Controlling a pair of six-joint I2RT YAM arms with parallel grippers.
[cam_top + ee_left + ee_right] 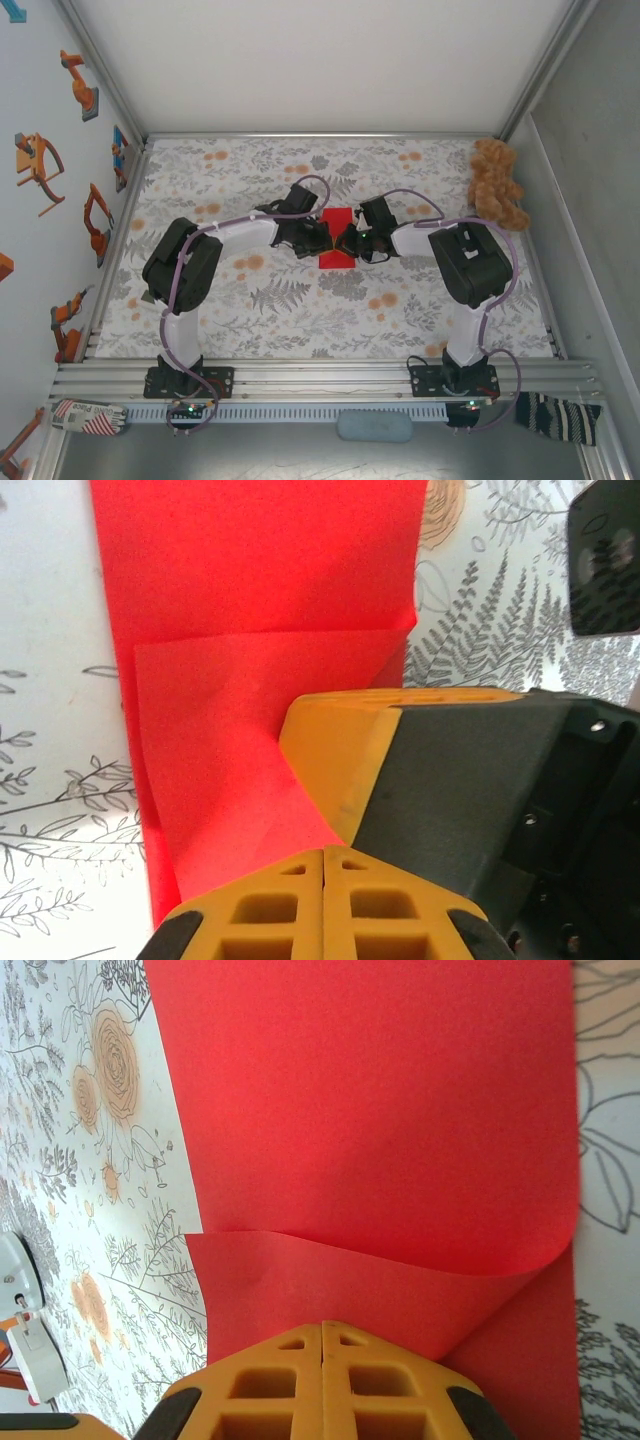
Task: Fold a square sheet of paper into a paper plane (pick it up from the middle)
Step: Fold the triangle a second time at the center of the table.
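Counter [300, 305] carries a pale cloth printed with ferns and orange flowers. The square sheet of paper [337, 218], bright red, lies at its middle, between the two arms, and is longer near-to-far than left-to-right as it lies.

Both arms reach inward and meet over the sheet. The left hand [319, 238] comes in from the left and the right hand [347, 243] from the right. Their tips are just beside each other above the paper's middle.

From the left wrist we see its yellow fingers [270, 910] pressed together, seam shut, and low over the red. One flap [230, 750] of the sheet is folded over the layer under it, its crease running slantwise. The right hand's yellow-and-black finger sits on that flap from the right.

From the right wrist, the fingers [380, 1385] are likewise pressed together. A folded flap [330, 1280] curls up from the sheet's edge and runs in under their tips. We cannot tell whether either hand has paper caught between its fingers or only bears down on it.

The far part of the sheet lies flat on the cloth.

A brown teddy bear [497, 185] sits in the far right corner, well apart from the paper.
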